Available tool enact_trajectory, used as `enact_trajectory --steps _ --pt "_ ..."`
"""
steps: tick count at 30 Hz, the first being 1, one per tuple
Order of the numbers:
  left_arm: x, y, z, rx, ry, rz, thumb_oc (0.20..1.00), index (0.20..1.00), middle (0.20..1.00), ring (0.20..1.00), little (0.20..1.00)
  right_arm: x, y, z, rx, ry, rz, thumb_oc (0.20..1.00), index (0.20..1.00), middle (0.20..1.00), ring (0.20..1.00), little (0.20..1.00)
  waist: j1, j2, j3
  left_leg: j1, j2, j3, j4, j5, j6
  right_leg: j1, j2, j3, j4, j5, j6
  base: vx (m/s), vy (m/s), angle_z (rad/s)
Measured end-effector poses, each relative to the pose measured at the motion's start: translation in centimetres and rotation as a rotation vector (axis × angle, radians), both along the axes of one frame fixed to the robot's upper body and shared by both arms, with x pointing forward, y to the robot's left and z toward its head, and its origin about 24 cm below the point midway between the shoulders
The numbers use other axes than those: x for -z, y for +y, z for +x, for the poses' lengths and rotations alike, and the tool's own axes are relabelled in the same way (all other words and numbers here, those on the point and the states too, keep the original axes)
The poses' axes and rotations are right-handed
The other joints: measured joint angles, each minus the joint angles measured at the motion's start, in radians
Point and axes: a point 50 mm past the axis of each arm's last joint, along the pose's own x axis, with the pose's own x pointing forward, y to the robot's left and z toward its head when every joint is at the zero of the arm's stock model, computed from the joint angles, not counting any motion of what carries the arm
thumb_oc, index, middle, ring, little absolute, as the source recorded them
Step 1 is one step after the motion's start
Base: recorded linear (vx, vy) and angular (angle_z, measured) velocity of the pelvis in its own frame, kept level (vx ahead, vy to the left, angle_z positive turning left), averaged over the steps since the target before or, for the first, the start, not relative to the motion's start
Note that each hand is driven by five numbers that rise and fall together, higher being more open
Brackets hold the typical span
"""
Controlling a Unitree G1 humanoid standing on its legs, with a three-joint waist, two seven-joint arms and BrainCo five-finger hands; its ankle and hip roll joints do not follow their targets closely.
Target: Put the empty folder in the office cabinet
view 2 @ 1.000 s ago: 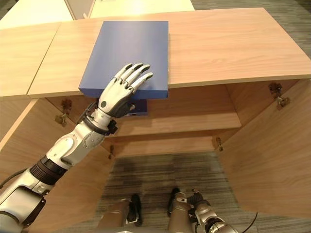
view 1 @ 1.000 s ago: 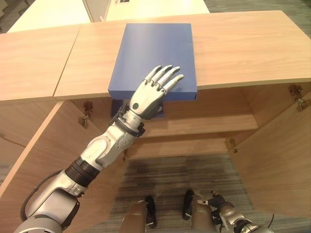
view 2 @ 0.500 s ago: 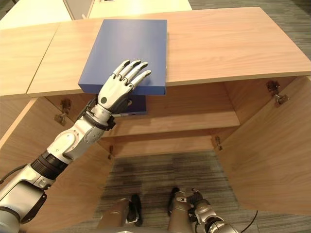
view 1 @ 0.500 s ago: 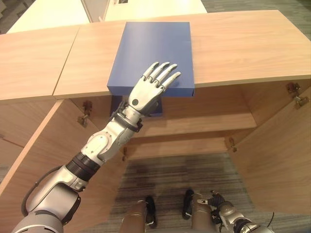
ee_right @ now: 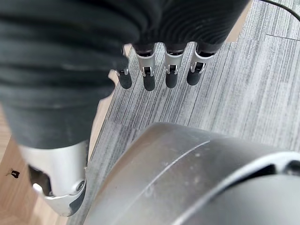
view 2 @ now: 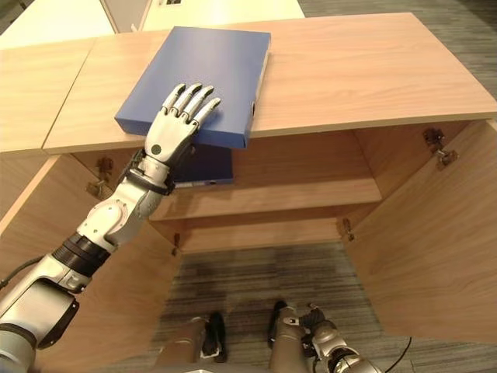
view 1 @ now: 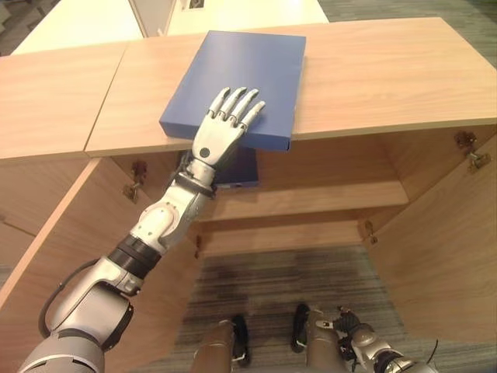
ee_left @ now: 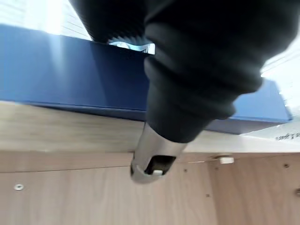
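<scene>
Left eye view: the robot's left hand [view 1: 220, 130] lies flat, fingers straight and spread, on the near part of a flat blue rectangular folder [view 1: 241, 78]. The folder rests on the light wooden worktop [view 1: 388, 74] that forms the top of the open office cabinet, turned slightly askew, its near edge jutting past the worktop's front lip. Below it a second dark blue folder [view 1: 239, 169] lies on the wooden shelf [view 1: 311, 198] inside the cabinet. Open wooden cabinet doors [view 1: 446, 264] stand to either side, above a grey striped carpet [view 1: 279, 287]. The right hand [view 1: 351, 330] shows low at the bottom edge.

Right eye view: the same scene, the left hand [view 2: 172, 128] pressing palm-down on the blue folder [view 2: 206, 74], which overhangs the worktop's [view 2: 373, 70] front edge above the shelf [view 2: 295, 190].

Left wrist view: past the hand's dark ribbed cover, the folder's blue side [ee_left: 61, 75] runs along the wooden worktop edge [ee_left: 61, 133]; the silver thumb [ee_left: 152, 161] hangs below that edge, apart from the folder, against the cabinet's wooden interior.

Right wrist view: the right hand's dark-tipped fingers [ee_right: 149, 77] hang loosely straight over the grey carpet [ee_right: 253, 79], holding nothing.
</scene>
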Motion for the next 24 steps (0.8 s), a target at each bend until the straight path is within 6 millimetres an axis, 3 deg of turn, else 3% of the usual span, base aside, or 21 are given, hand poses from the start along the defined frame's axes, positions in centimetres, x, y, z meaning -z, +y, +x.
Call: enact_trajectory --steps 5,20,24 --pt "0.0 0.8 0.3 -0.049 -0.015 -0.015 0.2 0.2 0.2 0.2 0.2 0.0 -0.2 -0.1 0.001 0.003 -0.004 1.0 1.0 1.0 1.0 1.0 -0.002 0.002 0.001 -0.008 0.002 0.0 0.007 0.0 0.0 -0.007 0.003 0.002 0.003 0.0 0.0 0.0 0.0 0.0" --pt "-0.3 0.8 0.1 -0.041 -0.036 -0.042 0.2 0.2 0.2 0.2 0.2 -0.1 -0.5 0.0 0.008 -0.002 -0.01 1.0 1.0 1.0 1.0 1.0 0.002 0.006 0.01 -0.016 0.003 0.0 0.01 -0.001 0.0 -0.018 0.005 0.009 0.012 0.0 0.0 0.0 -0.002 0.0" --pt "-0.2 1.6 -2.0 0.001 0.001 -0.147 0.2 0.2 0.2 0.2 0.2 -0.1 -0.5 -0.1 0.027 -0.005 -0.006 1.0 1.0 1.0 1.0 1.0 0.004 0.011 0.033 0.041 0.003 -0.003 -0.055 0.019 -0.005 0.033 0.012 -0.003 -0.029 0.002 -0.003 0.05 -0.065 -0.01"
